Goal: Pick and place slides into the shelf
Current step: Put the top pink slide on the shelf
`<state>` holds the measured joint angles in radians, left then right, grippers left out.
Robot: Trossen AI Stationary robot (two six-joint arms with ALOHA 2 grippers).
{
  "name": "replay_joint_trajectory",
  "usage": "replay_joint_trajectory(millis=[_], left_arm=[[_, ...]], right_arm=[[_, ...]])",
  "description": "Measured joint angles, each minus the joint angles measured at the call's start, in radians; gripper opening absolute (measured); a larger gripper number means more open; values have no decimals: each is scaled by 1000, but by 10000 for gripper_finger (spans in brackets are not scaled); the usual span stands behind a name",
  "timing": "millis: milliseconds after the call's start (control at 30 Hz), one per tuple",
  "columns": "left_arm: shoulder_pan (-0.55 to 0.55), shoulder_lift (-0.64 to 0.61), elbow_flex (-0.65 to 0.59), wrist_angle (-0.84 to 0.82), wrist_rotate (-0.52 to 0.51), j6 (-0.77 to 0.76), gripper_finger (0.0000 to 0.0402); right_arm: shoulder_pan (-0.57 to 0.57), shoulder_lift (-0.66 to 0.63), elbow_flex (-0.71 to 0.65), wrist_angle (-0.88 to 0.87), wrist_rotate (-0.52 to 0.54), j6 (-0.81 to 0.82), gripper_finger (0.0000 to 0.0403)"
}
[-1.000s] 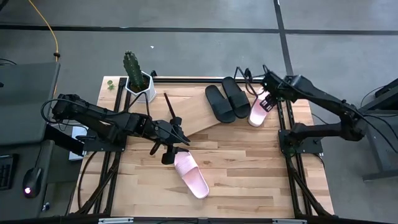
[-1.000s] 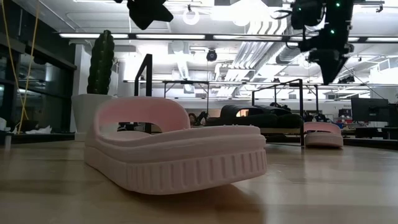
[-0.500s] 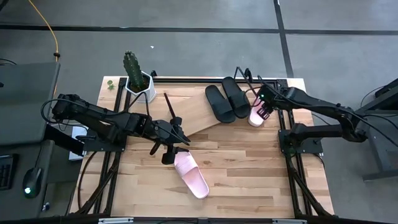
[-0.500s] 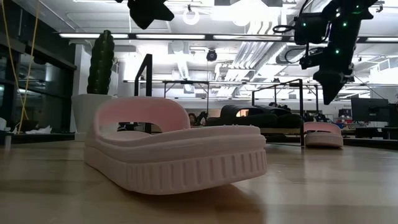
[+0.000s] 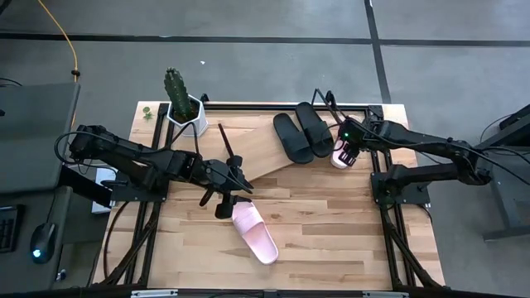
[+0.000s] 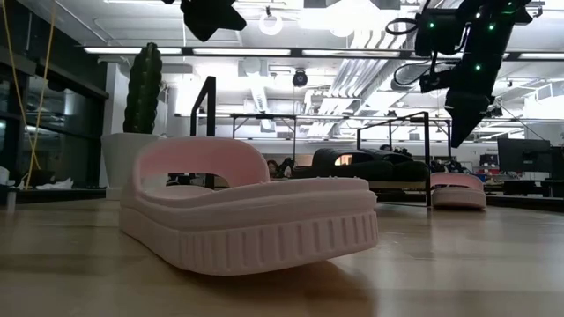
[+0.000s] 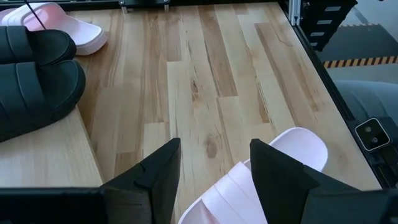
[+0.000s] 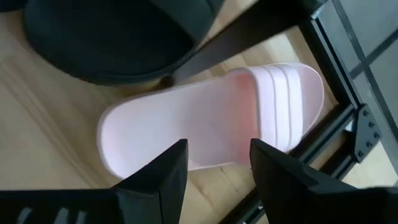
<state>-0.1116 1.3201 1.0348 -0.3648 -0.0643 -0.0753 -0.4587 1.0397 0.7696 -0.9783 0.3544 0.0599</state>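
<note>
Right pincer (image 5: 343, 151) hangs part open, empty, above pink slide (image 5: 341, 153) lying front-to-back.

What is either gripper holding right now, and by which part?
Nothing. The left gripper is open above a pink slide; the right gripper is open over the other pink slide.

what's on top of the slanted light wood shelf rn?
Two matte black slide sandals lie side by side on the light wood shelf board. The board beneath them is only partly covered; no pink slide is on it.
</note>
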Motion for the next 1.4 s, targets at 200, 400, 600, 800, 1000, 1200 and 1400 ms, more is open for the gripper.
replay_joint_trajectory(millis=[200, 400, 600, 800, 1000, 1200, 1400], left_arm=[[0, 0, 0, -3, 0, 0, 177], [0, 0, 0, -3, 0, 0, 177], [0, 0, 0, -2, 0, 0, 177], [0, 0, 0, -2, 0, 0, 177], [0, 0, 0, -2, 0, 0, 177], [0, 0, 0, -2, 0, 0, 177], [0, 0, 0, -5, 0, 0, 177]], right_arm=[[10, 0, 0, 0, 8, 3, 163], [10, 2, -13, 19, 14, 0, 163], [2, 3, -13, 19, 11, -6, 163], [-13, 30, -13, 19, 9, -7, 163], [-60, 114, -13, 19, 23, 0, 163], [-84, 204, -5, 26, 109, 31, 163], [-84, 199, -6, 20, 114, 33, 163]])
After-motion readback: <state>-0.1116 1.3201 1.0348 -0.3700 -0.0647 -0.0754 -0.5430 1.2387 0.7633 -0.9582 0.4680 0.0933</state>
